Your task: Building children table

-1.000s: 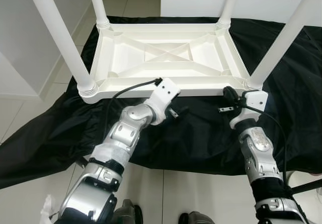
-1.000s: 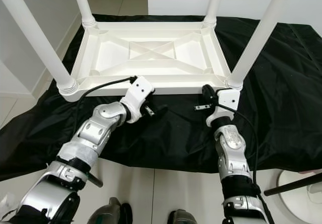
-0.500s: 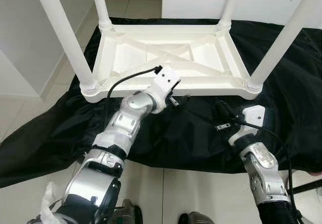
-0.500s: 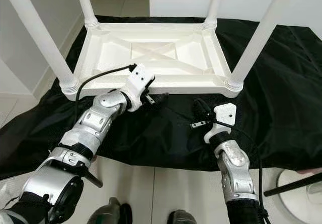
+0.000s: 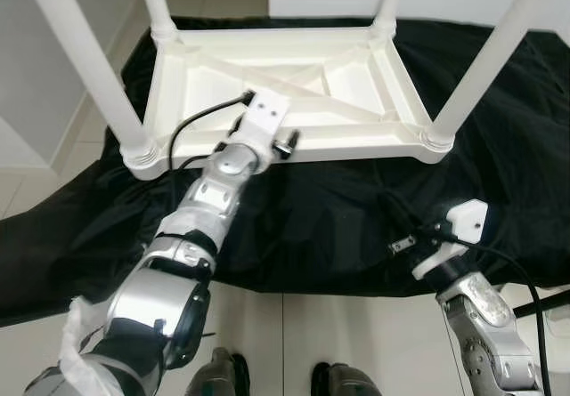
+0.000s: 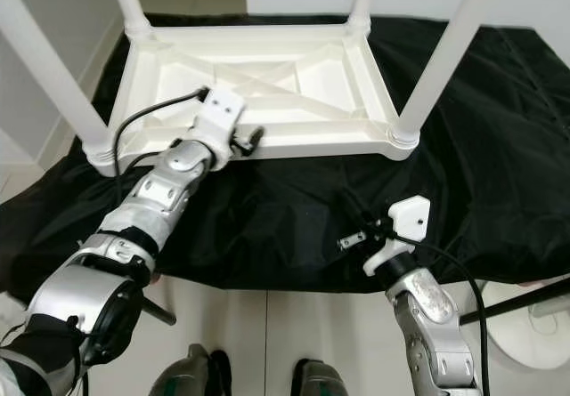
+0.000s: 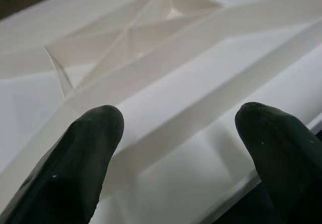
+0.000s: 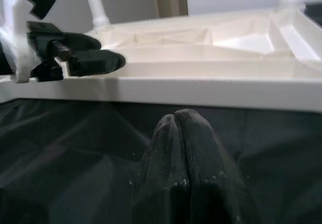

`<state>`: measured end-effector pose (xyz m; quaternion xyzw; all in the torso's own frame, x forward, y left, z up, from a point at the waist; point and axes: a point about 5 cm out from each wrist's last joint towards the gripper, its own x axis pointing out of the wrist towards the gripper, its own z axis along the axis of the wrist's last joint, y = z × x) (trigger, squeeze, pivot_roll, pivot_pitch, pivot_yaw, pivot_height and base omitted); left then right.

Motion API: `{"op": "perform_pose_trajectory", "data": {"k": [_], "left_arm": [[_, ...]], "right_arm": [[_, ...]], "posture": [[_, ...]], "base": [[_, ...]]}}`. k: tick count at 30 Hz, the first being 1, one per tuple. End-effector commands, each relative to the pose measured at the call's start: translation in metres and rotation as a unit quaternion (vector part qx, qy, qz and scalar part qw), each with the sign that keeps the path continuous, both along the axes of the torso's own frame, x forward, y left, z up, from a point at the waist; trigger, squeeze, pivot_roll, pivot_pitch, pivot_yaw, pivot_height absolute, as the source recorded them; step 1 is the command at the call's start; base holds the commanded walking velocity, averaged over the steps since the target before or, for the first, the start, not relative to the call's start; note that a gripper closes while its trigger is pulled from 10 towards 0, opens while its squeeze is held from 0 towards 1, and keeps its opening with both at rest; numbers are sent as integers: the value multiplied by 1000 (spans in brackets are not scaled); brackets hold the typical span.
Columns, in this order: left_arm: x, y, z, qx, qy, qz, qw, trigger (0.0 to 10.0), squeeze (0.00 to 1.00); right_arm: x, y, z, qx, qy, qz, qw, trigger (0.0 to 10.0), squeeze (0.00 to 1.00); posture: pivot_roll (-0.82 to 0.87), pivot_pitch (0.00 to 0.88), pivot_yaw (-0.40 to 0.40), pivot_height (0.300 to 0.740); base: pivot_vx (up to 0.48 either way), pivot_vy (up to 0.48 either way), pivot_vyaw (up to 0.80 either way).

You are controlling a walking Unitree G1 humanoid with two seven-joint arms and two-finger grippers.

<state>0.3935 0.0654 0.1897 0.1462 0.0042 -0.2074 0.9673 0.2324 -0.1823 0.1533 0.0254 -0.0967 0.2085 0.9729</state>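
A white children's table [image 5: 356, 151] lies upside down on a black cloth [image 5: 338, 218], its four legs pointing up. My left gripper [image 5: 289, 141] reaches over the near rim, left of the middle. It is open, with its fingers [image 7: 85, 153] apart above the ribbed underside and nothing between them. My right gripper [image 5: 411, 234] hangs low over the cloth near its front edge, well short of the near right leg [image 5: 485, 58]. Its fingers [image 8: 176, 133] are pressed together and hold nothing. The right wrist view looks along the cloth to the table's rim [image 8: 211, 88] and the left gripper [image 8: 95, 58].
Pale tiled floor [image 5: 356, 343] lies in front of the cloth, and my feet [image 6: 196, 374] stand at its edge. A white wall [image 5: 36, 111] rises on the left. A black rod [image 6: 525, 300] and a white round object [image 6: 534, 334] sit on the floor at the right.
My right gripper has drawn back from the near right corner of the table toward me over the cloth. My left gripper has moved forward onto the table's near rim. The camera has also shifted.
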Motion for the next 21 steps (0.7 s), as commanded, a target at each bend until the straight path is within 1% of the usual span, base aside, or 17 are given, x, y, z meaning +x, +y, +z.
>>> {"op": "perform_pose_trajectory", "data": {"k": [1,4,5,6,7,8,9,10,11,12,13,14,16,18,19,20,21], "left_arm": [[2,-1,-2,14,5,9,1000,10000,0],[4,-1,-2,20,16,4,1000,10000,0],[4,-2,-1,12,22,-4,1000,10000,0],[5,-3,-1,-4,35,-16,999,10000,0],[6,-4,3,-17,34,-23,999,10000,0],[7,-5,10,-52,29,-32,998,10000,0],[8,-5,16,-76,25,-37,996,10000,0],[8,-5,16,-76,25,-37,996,10000,0],[8,-4,21,-110,23,-45,993,10000,0],[8,-4,21,-110,23,-45,993,10000,0],[7,-4,27,-136,15,-50,989,10000,0],[7,-4,27,-136,15,-50,989,10000,0],[3,-6,36,-179,-5,-86,980,10000,0],[3,-6,36,-179,-5,-86,980,10000,0],[-1,-8,35,-183,-10,-108,977,10000,0],[-1,-8,35,-183,-10,-108,977,10000,0],[-4,-11,32,-183,-7,-129,975,10000,0]], "right_arm": [[-4,5,0,4,9,9,1000,10000,0],[-6,6,0,4,15,13,1000,10000,0],[-6,7,0,4,16,12,1000,10000,0],[-7,6,0,3,20,12,1000,10000,0],[-8,6,0,3,24,11,1000,10000,0],[-10,5,0,4,28,10,1000,10000,0],[-11,5,0,4,31,8,999,10000,0],[-11,5,0,4,31,8,999,10000,0],[-11,4,-1,4,34,7,999,10000,0],[-11,4,-1,4,34,7,999,10000,0],[-12,5,-2,4,37,6,999,10000,0],[-12,5,-2,4,37,6,999,10000,0],[-11,5,-3,5,41,2,999,10000,0],[-11,5,-3,5,41,2,999,10000,0],[-10,6,-4,6,43,2,999,10000,0],[-10,6,-4,6,43,2,999,10000,0],[-8,7,-4,6,43,3,999,10000,0]], "posture": [[-152,236,39,740],[-151,242,41,740],[-150,250,43,740],[-151,250,44,740],[-151,250,44,740],[-149,253,46,740],[-149,253,46,740],[-149,253,46,740],[-147,246,49,740],[-147,246,49,740],[-146,242,49,740],[-146,242,49,740],[-135,223,49,740],[-135,223,49,740],[-128,214,48,740],[-128,214,48,740],[-124,208,48,740]], "base": [[0,0,0],[0,0,0],[0,0,0],[0,0,0],[0,0,0],[0,0,0],[0,0,0],[0,0,0],[0,0,0],[0,0,0],[0,0,0],[0,0,0],[0,0,0],[0,0,0],[0,0,0],[0,0,0],[0,0,0]]}}
